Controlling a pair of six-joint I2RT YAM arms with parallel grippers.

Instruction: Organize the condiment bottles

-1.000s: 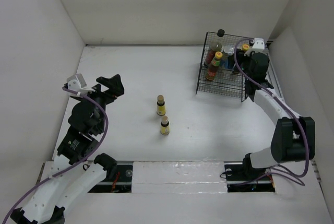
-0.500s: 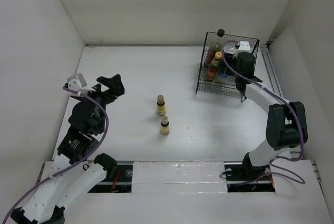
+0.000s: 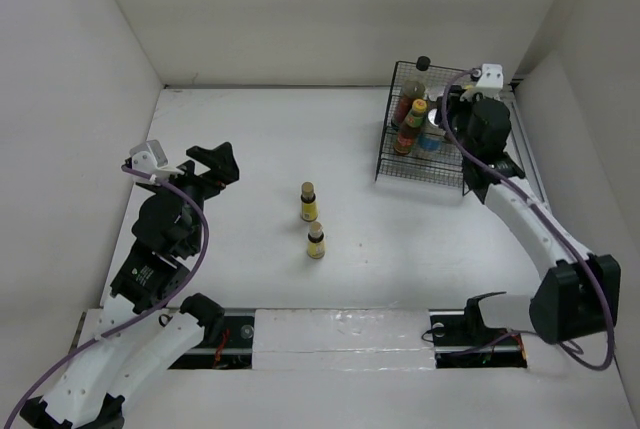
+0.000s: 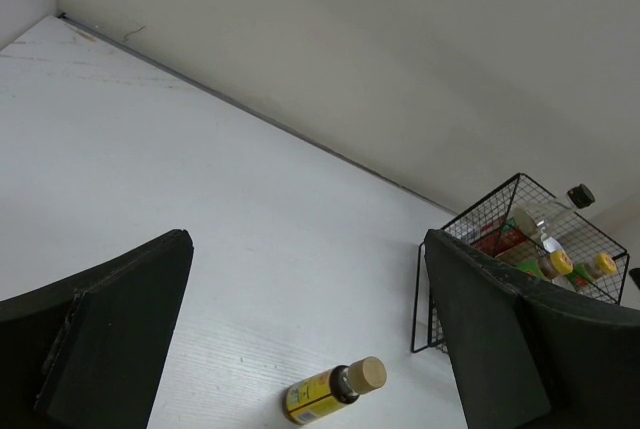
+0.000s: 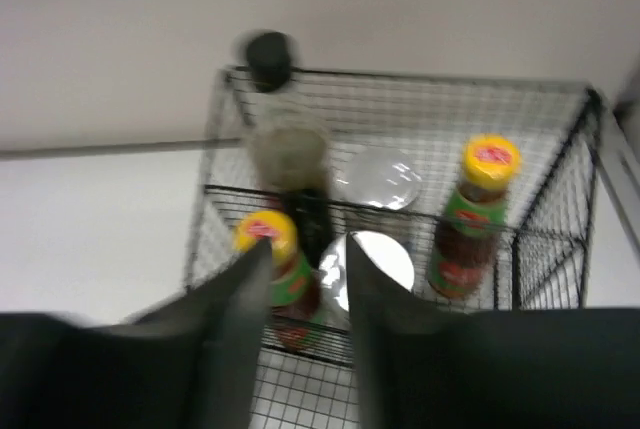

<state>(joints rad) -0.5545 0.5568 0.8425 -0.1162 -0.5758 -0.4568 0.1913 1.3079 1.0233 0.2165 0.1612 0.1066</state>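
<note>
Risk one: right fingers (image 5: 215, 349) hang just above the packed wire basket (image 3: 420, 171), so a sloppy drop or a sideways drift could clip a yellow cap or the rim and tip a bottle into its neighbours
Risk two: the small yellow bottles (image 3: 309, 202) (image 3: 316, 241) stand close together out on the open counter (image 3: 250, 129); going for one with wide fingers could knock the other, and a round bottle on its side will probably roll
Risk three: right wrist view is blurry, so I wouldn't trust it for lining anything up
Right fingers: only a narrow gap between them, nothing clamped as far as I can see, not touching wire or bottles
Left fingers (image 4: 110, 319): spread wide, empty, hovering over bare counter well apart from the basket
In the basket: tall dark bottle (image 5: 290, 159) at the back corner, red-sauce bottles (image 5: 268, 249) (image 5: 480, 209) on either side, silver-lidded jars (image 5: 378, 177) (image 5: 378, 257) between them
Left to do: my guess, the two yellow ones on the counter need to join the rest
</note>
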